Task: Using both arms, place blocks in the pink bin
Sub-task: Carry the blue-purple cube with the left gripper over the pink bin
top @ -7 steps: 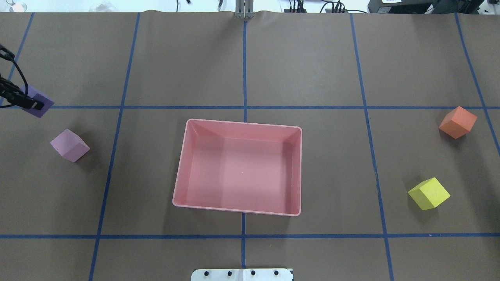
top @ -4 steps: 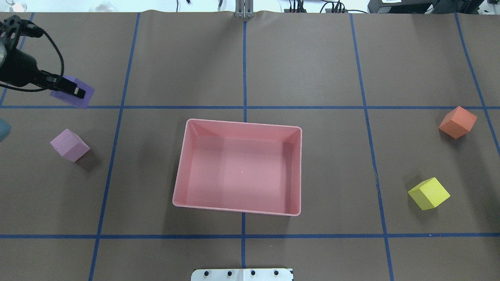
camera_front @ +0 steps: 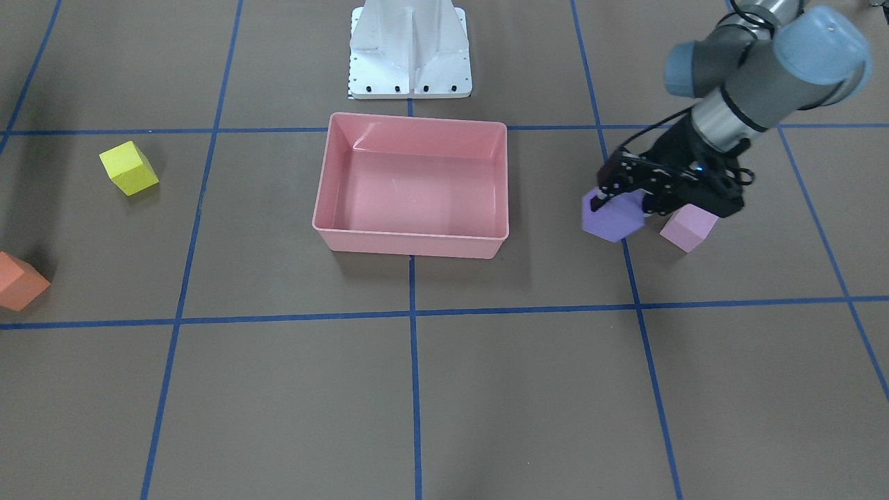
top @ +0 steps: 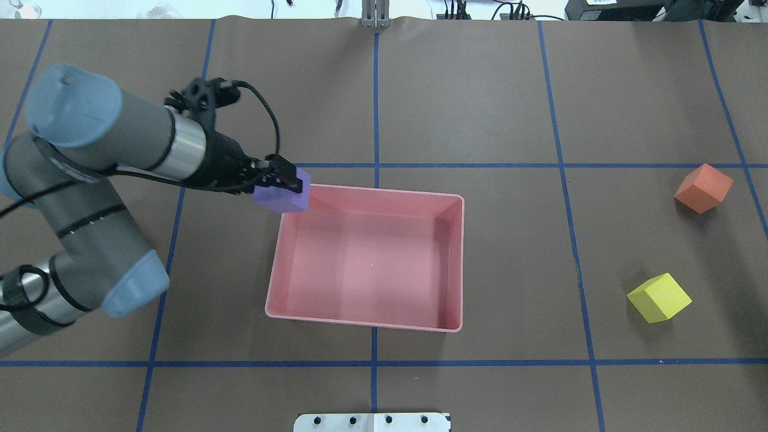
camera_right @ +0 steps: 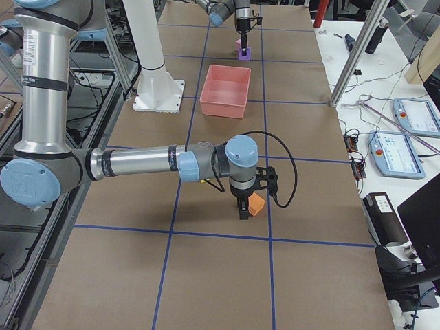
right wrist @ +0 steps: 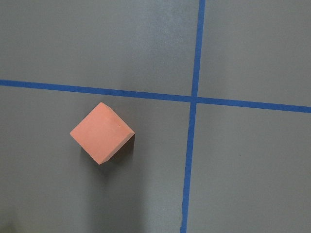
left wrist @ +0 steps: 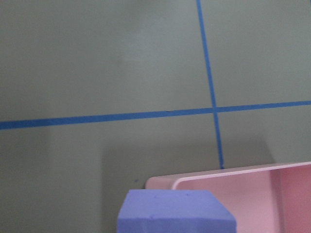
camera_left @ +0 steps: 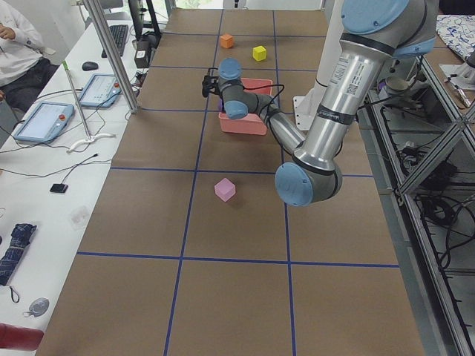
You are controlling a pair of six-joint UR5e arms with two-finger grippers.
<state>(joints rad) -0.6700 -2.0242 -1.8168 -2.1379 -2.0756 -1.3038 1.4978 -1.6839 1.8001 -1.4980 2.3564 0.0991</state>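
Left gripper (top: 287, 180): clamped on purple cube (top: 281, 198), which is held clear of the table (top: 480, 90) at the far left corner of the bin (top: 366, 264).
Right gripper (camera_right: 241, 210): seen near orange cube (top: 703, 188); open.
Pink cube (camera_front: 687, 228), orange cube, yellow cube (top: 659, 297): laid on the table outside the bin.

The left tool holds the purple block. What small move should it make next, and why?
Probably shift the left tool toward the middle of the pink bin, until the purple block hangs over its floor. Overhead, the block is at the bin's corner, and the wrist view shows the rim ahead, so releasing now might hit it.
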